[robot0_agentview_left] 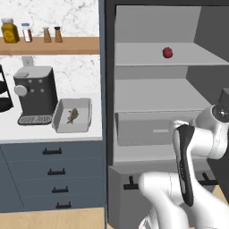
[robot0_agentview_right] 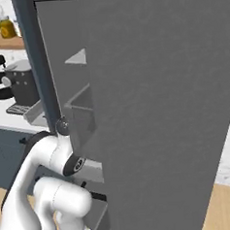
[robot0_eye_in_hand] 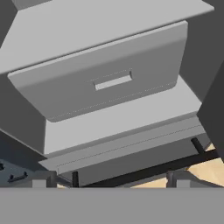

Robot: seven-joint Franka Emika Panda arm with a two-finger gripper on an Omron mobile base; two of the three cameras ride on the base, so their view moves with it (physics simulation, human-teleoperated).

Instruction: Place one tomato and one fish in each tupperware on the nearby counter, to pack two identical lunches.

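You find no readable text, label, brand, number or sign anywhere. The jars (robot0_agentview_left: 10, 30) on the wooden shelf at the upper left of the left base view carry labels too blurred to read.

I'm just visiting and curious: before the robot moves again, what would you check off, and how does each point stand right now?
1. Fridge door open: ok.
2. A tomato in plain sight on the upper fridge shelf: ok.
3. Gripper open and holding nothing: ok.
4. A tray ready on the counter beside the coffee machine: ok.
5. That tray fully packed: not ok; a fish lies in it, with no tomato.
6. Second tray, second fish, second tomato located: cannot tell.
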